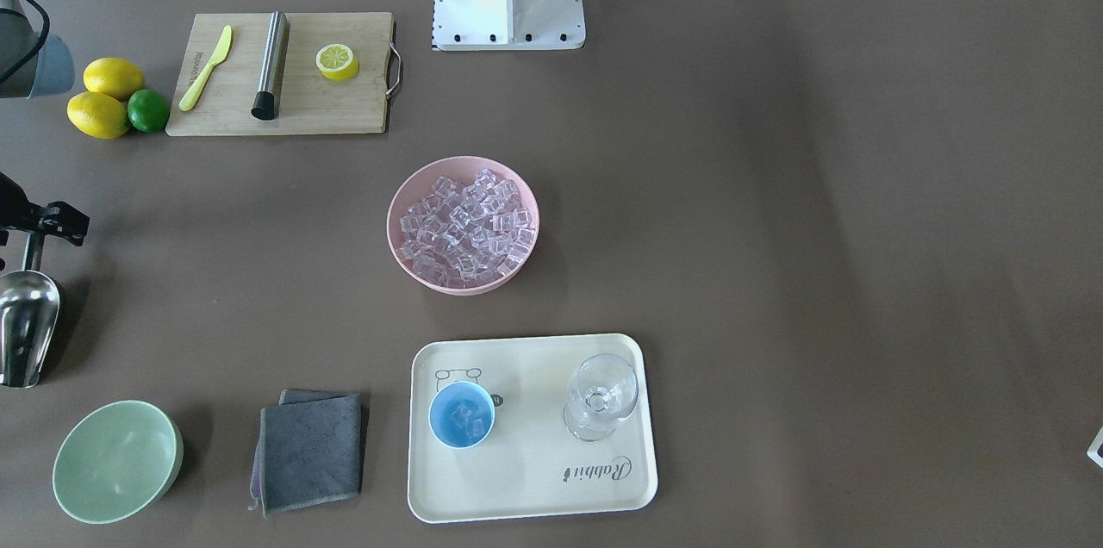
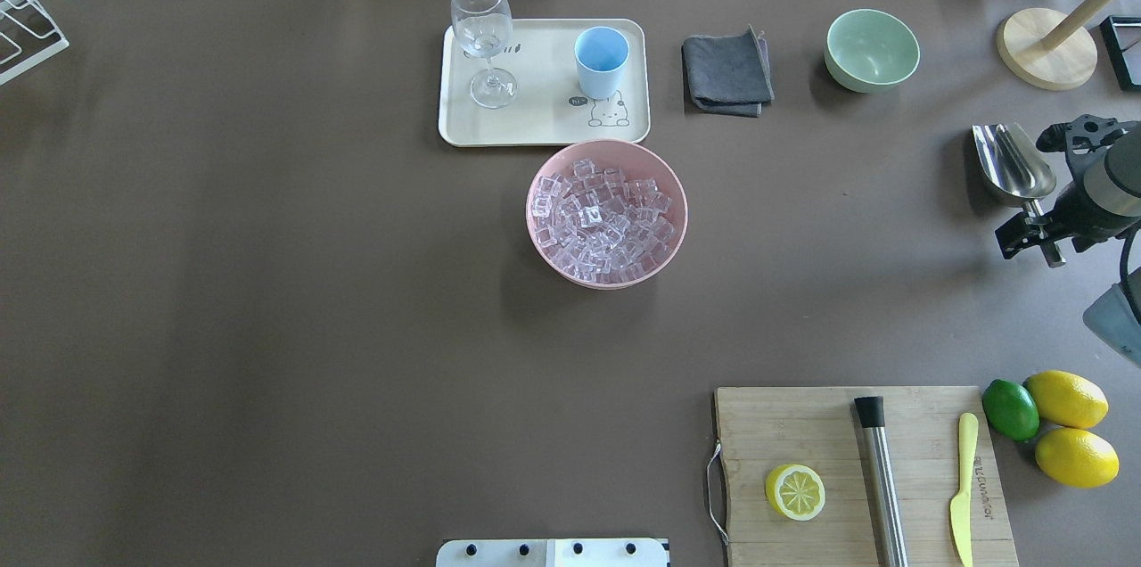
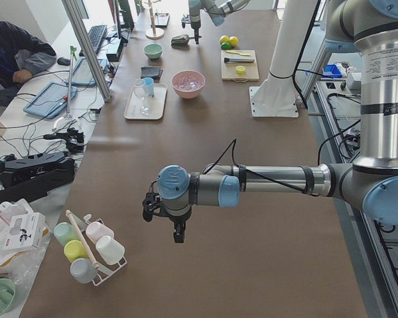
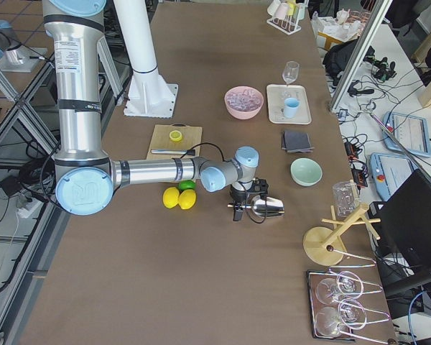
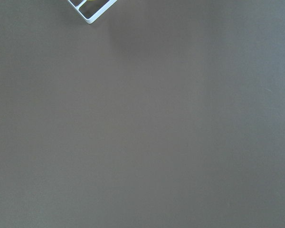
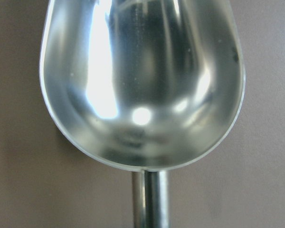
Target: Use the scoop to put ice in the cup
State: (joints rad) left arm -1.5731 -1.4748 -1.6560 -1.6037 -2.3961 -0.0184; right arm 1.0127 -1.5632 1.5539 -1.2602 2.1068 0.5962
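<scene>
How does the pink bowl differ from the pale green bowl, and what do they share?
The pink bowl is heaped with ice; the pale green bowl is empty. The pink bowl looks wider than the pale green bowl. The pink bowl stands mid-table by the tray; the pale green bowl stands beside the grey cloth. Both are round, upright and plain-coloured.

Nearly the whole frame is bare brown table, matt and even in tone. At the upper left, cut by the top edge, the corner of a white wire rack pokes in, pointing down the frame. A sliver of something yellow-green shows inside that corner, too little to identify. A faintly darker patch lies just right of the rack. A thin pale mark sits near the right edge.
</scene>
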